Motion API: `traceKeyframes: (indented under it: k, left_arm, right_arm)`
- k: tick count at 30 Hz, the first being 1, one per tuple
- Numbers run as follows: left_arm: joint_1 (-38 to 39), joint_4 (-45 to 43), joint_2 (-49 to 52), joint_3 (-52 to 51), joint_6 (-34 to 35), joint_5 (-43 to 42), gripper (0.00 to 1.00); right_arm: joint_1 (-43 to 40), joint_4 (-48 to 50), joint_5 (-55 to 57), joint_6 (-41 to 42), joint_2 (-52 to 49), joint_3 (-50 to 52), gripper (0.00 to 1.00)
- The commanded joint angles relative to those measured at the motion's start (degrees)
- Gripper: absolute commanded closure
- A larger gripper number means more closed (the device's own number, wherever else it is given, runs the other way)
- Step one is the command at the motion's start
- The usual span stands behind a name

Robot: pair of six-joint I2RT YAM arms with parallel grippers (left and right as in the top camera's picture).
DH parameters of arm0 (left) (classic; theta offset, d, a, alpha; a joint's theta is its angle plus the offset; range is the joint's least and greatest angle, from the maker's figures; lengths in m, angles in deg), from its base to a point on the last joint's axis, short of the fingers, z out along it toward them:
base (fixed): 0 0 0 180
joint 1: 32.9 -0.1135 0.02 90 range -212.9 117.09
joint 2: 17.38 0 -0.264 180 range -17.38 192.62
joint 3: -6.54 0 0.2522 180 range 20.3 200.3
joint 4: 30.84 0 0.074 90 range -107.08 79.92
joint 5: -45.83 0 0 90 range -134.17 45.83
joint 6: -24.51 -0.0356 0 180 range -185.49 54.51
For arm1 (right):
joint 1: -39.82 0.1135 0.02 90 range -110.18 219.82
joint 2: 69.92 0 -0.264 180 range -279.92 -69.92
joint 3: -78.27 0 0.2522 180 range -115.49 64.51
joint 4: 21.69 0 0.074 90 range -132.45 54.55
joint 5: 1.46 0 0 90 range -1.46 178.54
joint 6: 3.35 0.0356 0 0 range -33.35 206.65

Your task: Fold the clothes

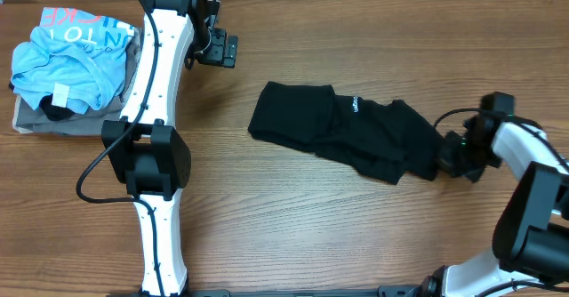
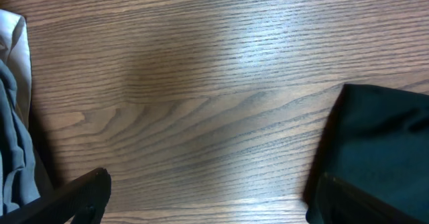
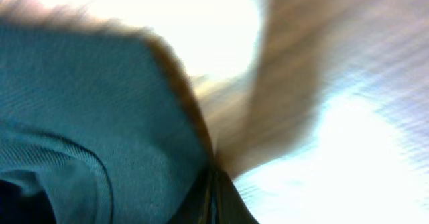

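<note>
- Overhead view: the clothes [image 1: 347,137] are seen as one black garment lying bunched and elongated on the wooden surface [image 1: 293,217], right of centre, running from upper left down to lower right.
- A small white label [image 1: 353,104] is noted on the garment's upper edge, near its middle.
- The right gripper [image 1: 452,159] is placed at the garment's right end, touching the cloth there.
- The left gripper [image 1: 218,50] is held near the far edge of the surface, well apart from the clothes, with bare wood between them.
- A light blue T-shirt [image 1: 71,57] is seen crumpled at the far left corner, resting on a folded grey-tan garment [image 1: 53,124]; both are well apart from the clothes.
- Left wrist view: the left jaws are seen spread, one finger [image 2: 74,197] at the lower left and the other low on the right, with only bare surface [image 2: 201,83] between them.
- In the same view, a corner of the clothes [image 2: 382,137] is seen at the right, and grey cloth [image 2: 10,150] at the left edge; which of the stacked pieces it is cannot be told.
- Right wrist view: the frame is heavily blurred. Dark cloth of the clothes [image 3: 87,103], with a stitched seam, fills the left half close to the lens.
- The right jaws are closed at the garment's right end.
</note>
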Motion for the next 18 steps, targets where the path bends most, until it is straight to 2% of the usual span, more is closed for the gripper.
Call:
traceKeyframes:
  k: [1,8,18]
  left_arm:
    - [-0.33,0.11,-0.07,1.31,0.33,0.76,0.0]
    - [-0.33,0.13,-0.07,1.31,0.33,0.74,0.0]
    - [-0.33,-0.07,-0.07,1.31,0.33,0.74,0.0]
  right_arm:
    - [-3.56,-2.49,-0.31,-1.62,-0.09,-5.22,0.96]
    - [-7.28,-11.67,-5.6,-9.57,1.49,-13.84,0.96]
    - [-5.09,-24.85,-14.36,-17.22,3.23,-28.41,0.96]
